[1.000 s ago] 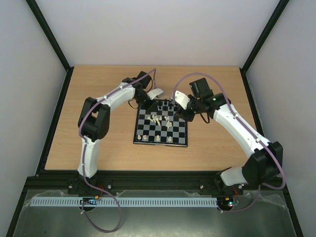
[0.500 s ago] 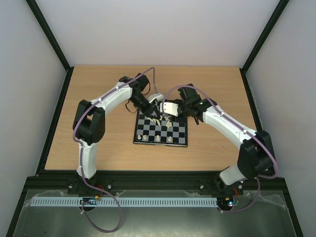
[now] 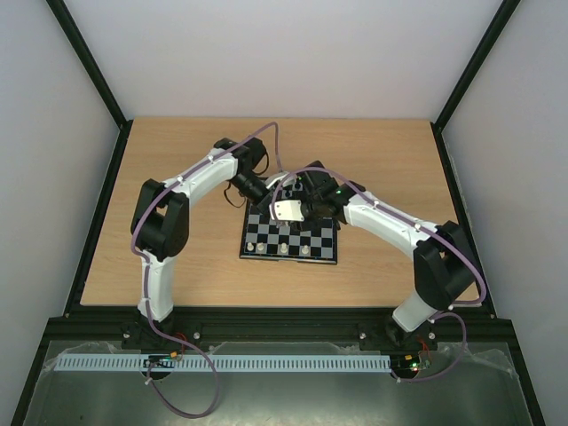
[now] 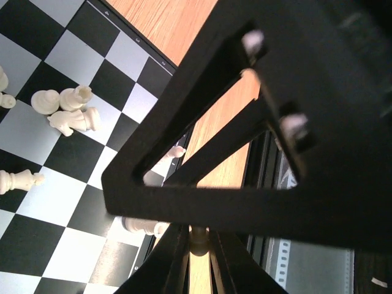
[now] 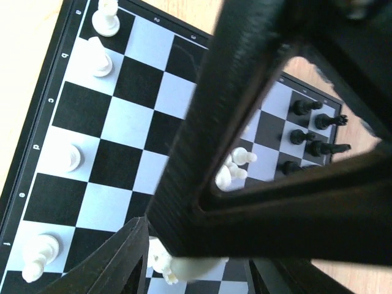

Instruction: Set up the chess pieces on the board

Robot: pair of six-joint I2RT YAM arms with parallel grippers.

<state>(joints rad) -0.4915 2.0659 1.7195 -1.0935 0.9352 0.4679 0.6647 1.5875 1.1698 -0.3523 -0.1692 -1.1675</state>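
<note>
Hovering over the board [image 3: 306, 241], the left gripper [image 4: 197, 245] is pinched shut on what looks like a single cream piece [image 4: 198, 234], inside the board's edge above the squares. The right gripper [image 5: 196, 275] hangs with its fingers spread over toppled cream pieces [image 5: 166, 264]. A cluster of black pieces [image 5: 312, 131] crowds one side, while standing cream pieces [image 5: 72, 156] line the opposite edge.
</note>
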